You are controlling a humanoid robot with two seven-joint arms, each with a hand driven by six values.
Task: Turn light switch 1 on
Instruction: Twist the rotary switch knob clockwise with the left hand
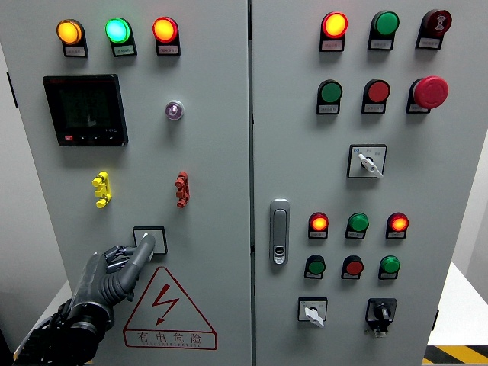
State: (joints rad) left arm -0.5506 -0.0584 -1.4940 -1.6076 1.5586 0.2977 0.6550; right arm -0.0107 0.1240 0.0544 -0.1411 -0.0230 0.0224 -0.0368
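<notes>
A small square white switch in a black frame sits low on the left cabinet door, just above the warning triangle. My left hand comes up from the lower left corner. Its thumb is stretched out over the switch's white knob, covering part of it. The fingers are curled in and hold the knob with the thumb. My right arm does not show.
On the left door are three lit lamps, a dark display, a yellow toggle and a red toggle. The right door carries a handle, push buttons, a red emergency stop and rotary selectors.
</notes>
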